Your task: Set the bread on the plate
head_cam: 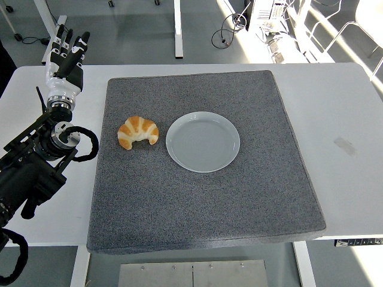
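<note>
A white table point(344, 113) carries a grey mat point(239, 197), on which an empty plate point(203, 142) sits just right of the bread point(137, 131), a croissant, while the left hand point(66, 57) hovers far left, fingers extended and holding nothing.

The bread point(138, 131) is a golden croissant with pale stripes, lying flat, its curved tips pointing toward the near edge, to the right of the left hand point(66, 57) and nearer. The plate point(203, 142), round, pale grey-white and bare, sits just beyond it, farther from the hand.
</note>
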`<move>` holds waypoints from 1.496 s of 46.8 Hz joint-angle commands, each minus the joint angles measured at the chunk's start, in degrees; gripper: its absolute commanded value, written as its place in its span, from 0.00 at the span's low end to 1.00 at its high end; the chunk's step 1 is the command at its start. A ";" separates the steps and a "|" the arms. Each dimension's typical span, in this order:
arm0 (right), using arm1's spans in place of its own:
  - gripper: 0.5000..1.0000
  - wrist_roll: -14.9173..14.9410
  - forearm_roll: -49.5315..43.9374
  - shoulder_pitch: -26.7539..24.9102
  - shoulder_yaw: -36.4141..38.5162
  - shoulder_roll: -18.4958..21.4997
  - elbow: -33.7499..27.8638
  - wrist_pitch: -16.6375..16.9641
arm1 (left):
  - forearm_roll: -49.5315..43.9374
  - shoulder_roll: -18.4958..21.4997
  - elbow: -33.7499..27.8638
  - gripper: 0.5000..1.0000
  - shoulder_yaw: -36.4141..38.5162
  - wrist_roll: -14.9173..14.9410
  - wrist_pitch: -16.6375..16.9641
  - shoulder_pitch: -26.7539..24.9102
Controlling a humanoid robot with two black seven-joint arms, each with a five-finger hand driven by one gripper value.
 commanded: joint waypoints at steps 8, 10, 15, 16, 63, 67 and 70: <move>1.00 0.00 0.00 0.00 0.00 0.00 0.00 0.07 | 0.01 0.34 0.00 0.93 1.39 0.18 0.06 -0.23; 1.00 0.00 0.00 0.00 0.00 0.00 0.00 -0.02 | -0.08 0.25 0.00 0.93 1.65 0.09 0.06 -0.49; 1.00 0.00 0.00 0.00 0.00 0.00 0.00 -0.02 | 0.01 0.34 0.00 0.93 1.74 0.09 0.06 -0.84; 1.00 0.00 0.00 0.00 0.00 0.00 0.00 -0.02 | 0.09 0.34 0.00 0.93 1.83 0.18 0.06 -0.84; 1.00 0.00 0.00 0.00 0.00 0.00 0.00 -0.02 | -0.43 14.75 -15.90 0.88 25.47 5.71 12.88 -6.91; 1.00 0.00 0.00 0.00 0.00 0.00 0.09 -0.02 | -0.17 15.37 -18.19 0.90 28.19 5.80 18.07 -7.61; 1.00 0.00 0.00 0.00 0.00 0.00 0.00 0.07 | -0.08 16.51 -19.42 0.90 30.48 5.89 20.62 -8.40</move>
